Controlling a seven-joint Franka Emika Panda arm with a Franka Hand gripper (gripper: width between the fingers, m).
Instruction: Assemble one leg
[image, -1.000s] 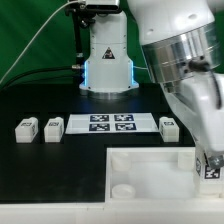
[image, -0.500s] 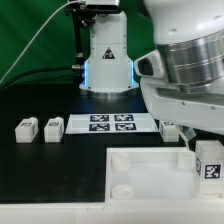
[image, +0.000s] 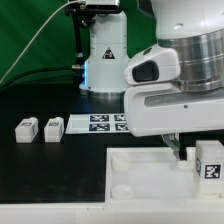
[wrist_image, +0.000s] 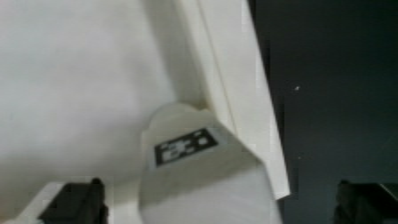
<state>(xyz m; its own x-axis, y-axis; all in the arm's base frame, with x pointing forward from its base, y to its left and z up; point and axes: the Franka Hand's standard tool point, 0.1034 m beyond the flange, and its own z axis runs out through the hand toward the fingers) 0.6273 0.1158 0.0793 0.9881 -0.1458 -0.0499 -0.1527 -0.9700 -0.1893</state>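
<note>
A leg (image: 209, 160), a small white block with a tag, stands upright in the large white panel (image: 135, 170) at its corner on the exterior view's right. In the wrist view the same leg (wrist_image: 185, 148) lies below and between my two dark fingertips (wrist_image: 75, 200), which stand wide apart. My gripper (wrist_image: 221, 205) is open and holds nothing. In the exterior view the arm's bulk hides most of the gripper. Two more legs (image: 25, 128) (image: 53, 128) stand on the black table at the exterior view's left. A fourth leg is hidden.
The marker board (image: 100, 122) lies behind the panel, its right part hidden by the arm. The robot base (image: 105, 60) stands at the back. The panel (wrist_image: 71, 80) fills most of the wrist view, with black table (wrist_image: 329, 80) beside it.
The gripper has let go of the leg, which now stands alone in the panel's corner. The arm has risen and swung toward the exterior view's left, covering the fourth leg and part of the marker board.
</note>
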